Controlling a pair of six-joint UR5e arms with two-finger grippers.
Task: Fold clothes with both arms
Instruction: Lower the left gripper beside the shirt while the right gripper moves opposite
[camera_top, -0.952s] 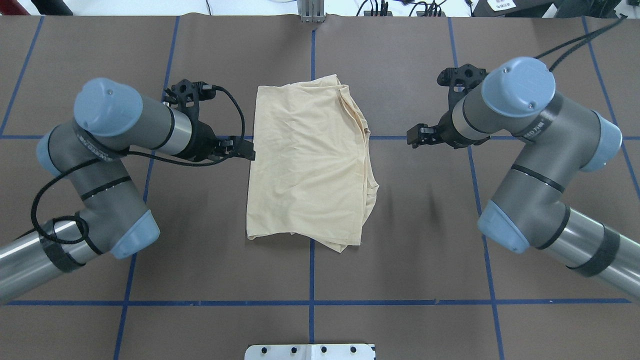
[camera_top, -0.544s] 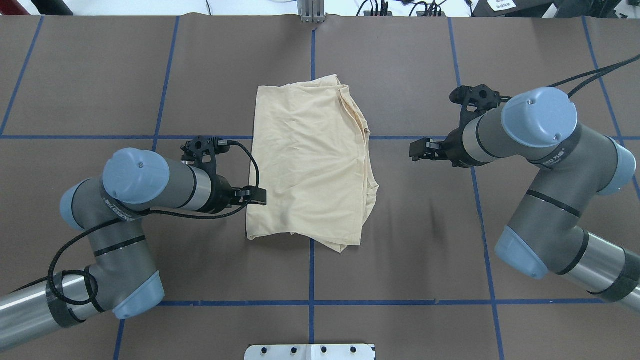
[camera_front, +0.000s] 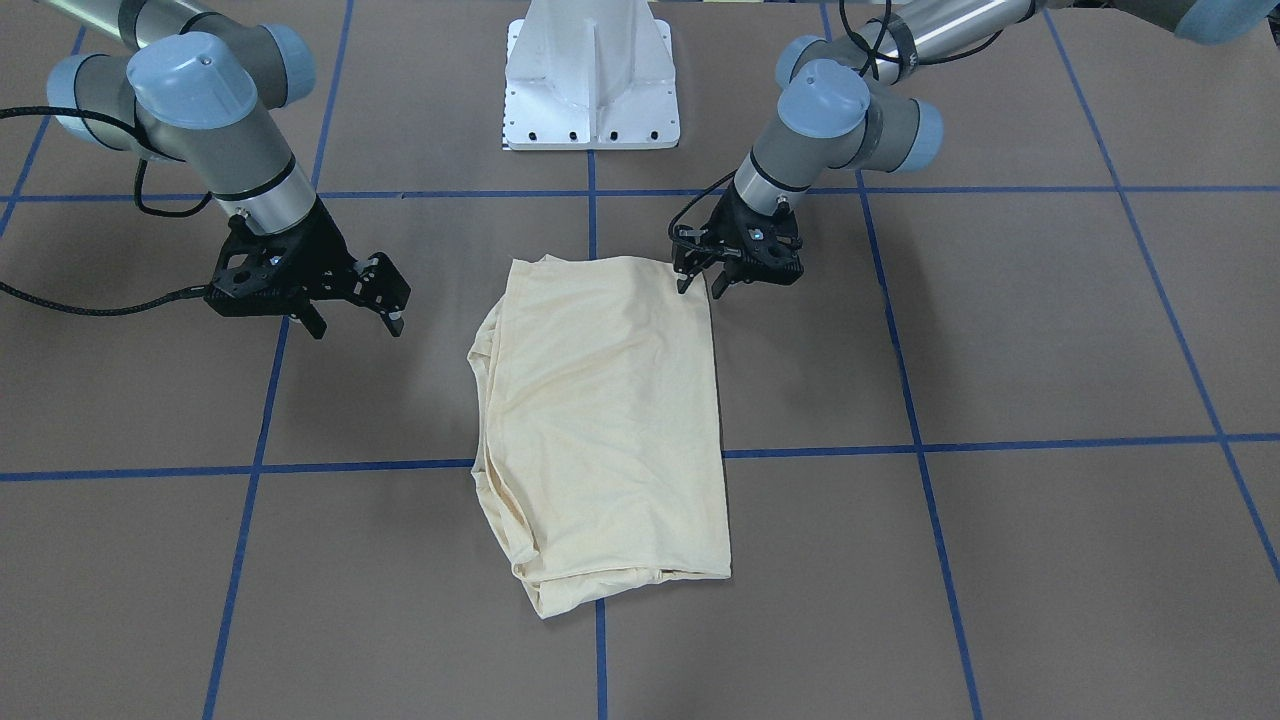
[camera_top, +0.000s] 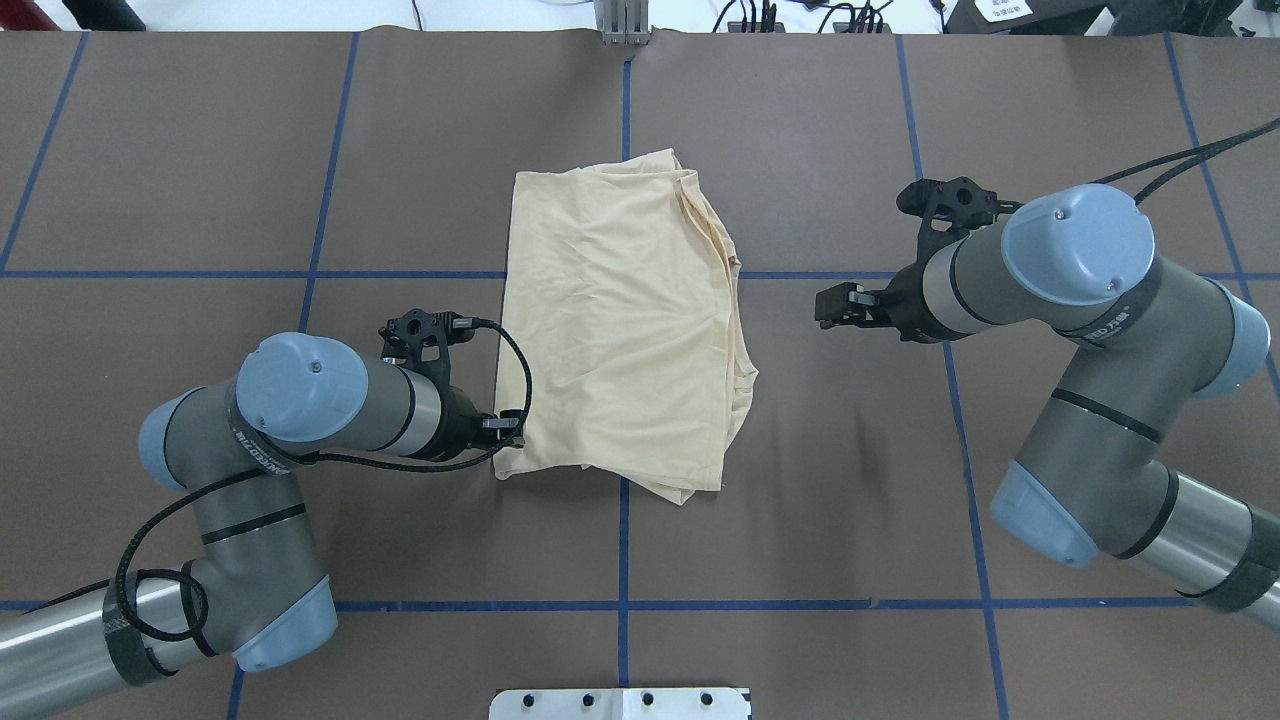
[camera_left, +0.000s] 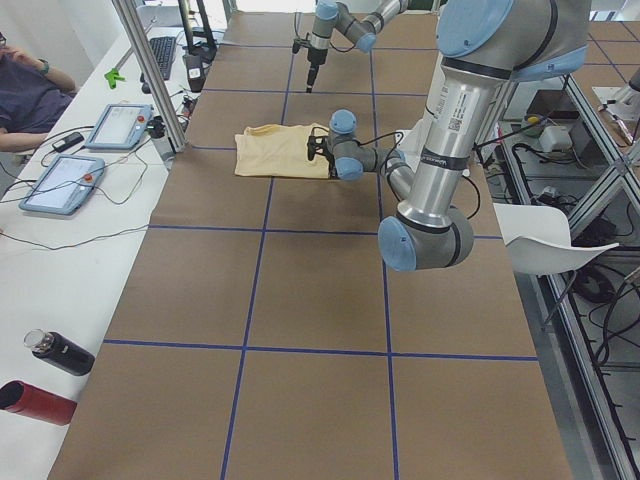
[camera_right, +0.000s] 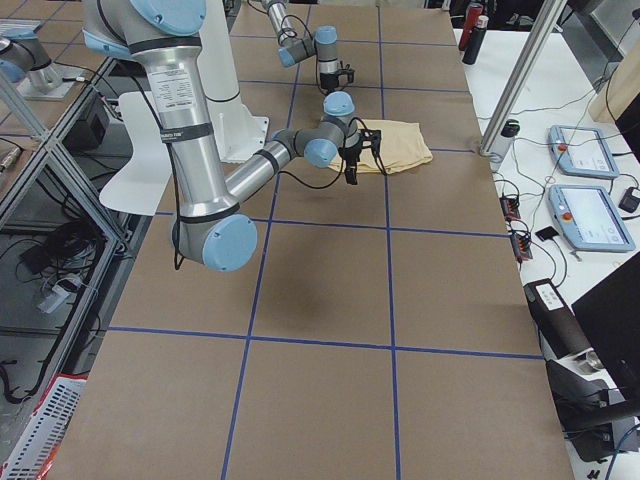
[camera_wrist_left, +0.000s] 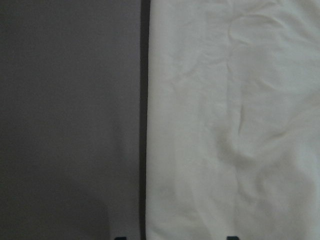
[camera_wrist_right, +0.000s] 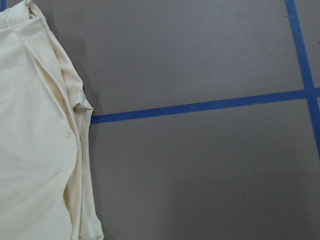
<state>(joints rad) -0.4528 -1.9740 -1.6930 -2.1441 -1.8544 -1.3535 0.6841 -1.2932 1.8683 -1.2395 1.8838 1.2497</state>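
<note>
We've got the cream T-shirt lying folded into a rough rectangle in the middle of the tabletop. Our left hand sits low at its robot-side corner, fingers about half open and closing across the cloth's edge, gripping nothing. Our right hand hovers well apart on the other side, wide and empty.

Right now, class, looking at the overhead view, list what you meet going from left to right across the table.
left arm → left gripper → T-shirt → right gripper → right arm
</note>
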